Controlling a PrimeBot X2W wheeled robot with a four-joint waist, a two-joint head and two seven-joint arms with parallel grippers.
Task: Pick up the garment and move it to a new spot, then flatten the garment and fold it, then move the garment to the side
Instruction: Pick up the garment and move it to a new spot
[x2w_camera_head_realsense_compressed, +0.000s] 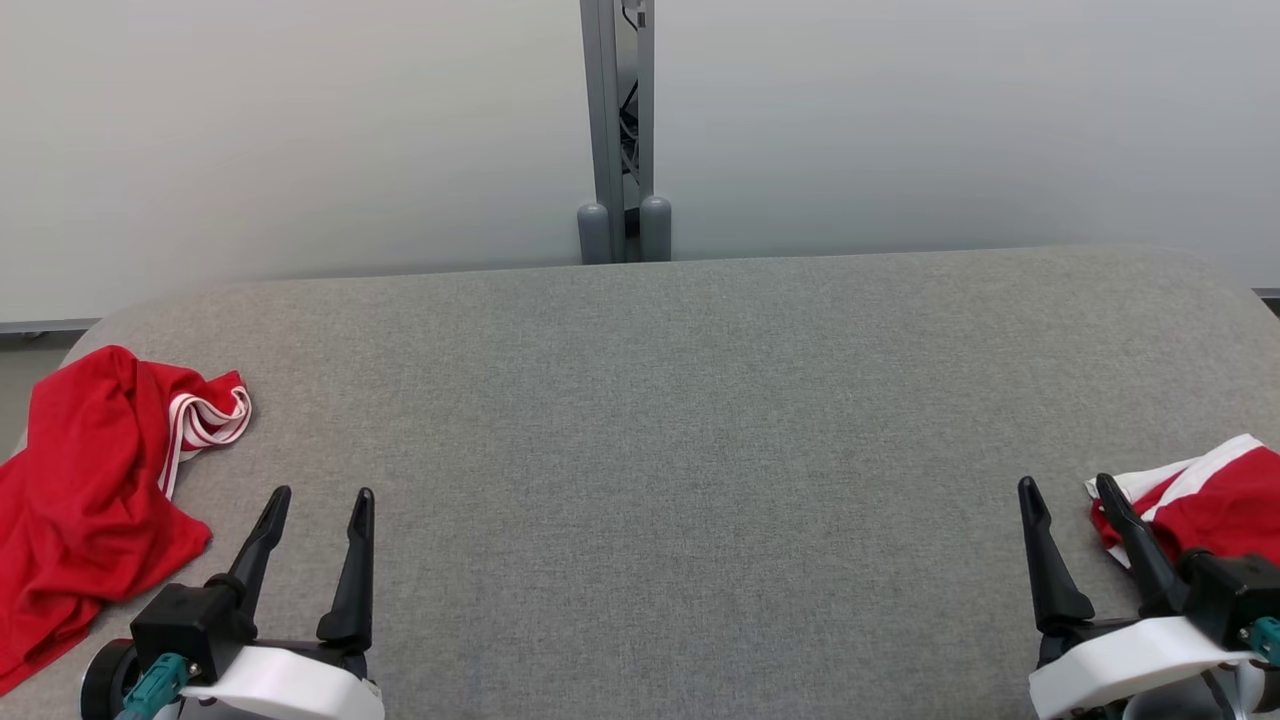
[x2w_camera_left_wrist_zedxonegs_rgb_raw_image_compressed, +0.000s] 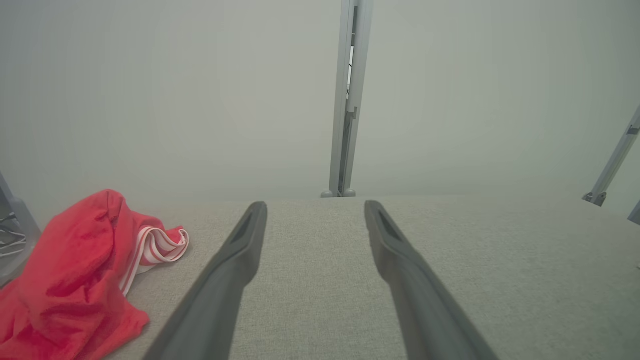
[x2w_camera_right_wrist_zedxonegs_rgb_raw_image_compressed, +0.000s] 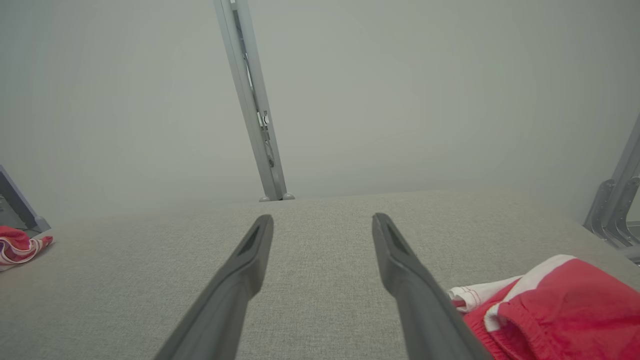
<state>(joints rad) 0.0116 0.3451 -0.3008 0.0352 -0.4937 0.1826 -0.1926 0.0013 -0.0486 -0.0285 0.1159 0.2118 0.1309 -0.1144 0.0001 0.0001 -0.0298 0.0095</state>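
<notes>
A crumpled red garment (x2w_camera_head_realsense_compressed: 85, 490) with white-striped trim lies at the table's left edge, and the left wrist view has the same garment (x2w_camera_left_wrist_zedxonegs_rgb_raw_image_compressed: 75, 285) at its lower left. My left gripper (x2w_camera_head_realsense_compressed: 320, 495) stands open just right of it, nothing between its fingers (x2w_camera_left_wrist_zedxonegs_rgb_raw_image_compressed: 235, 265). A second red and white garment (x2w_camera_head_realsense_compressed: 1215, 500) lies bunched at the table's right edge, seen up close (x2w_camera_right_wrist_zedxonegs_rgb_raw_image_compressed: 555, 305) in the right wrist view. My right gripper (x2w_camera_head_realsense_compressed: 1070, 483) is open beside it, its right finger (x2w_camera_right_wrist_zedxonegs_rgb_raw_image_compressed: 415, 285) close to the cloth's white hem.
The grey fabric table (x2w_camera_head_realsense_compressed: 680, 420) stretches wide between the two garments. A grey metal post (x2w_camera_head_realsense_compressed: 620, 130) rises behind the far edge against a pale wall. More metal framing (x2w_camera_right_wrist_zedxonegs_rgb_raw_image_compressed: 615, 205) stands off the table's right side.
</notes>
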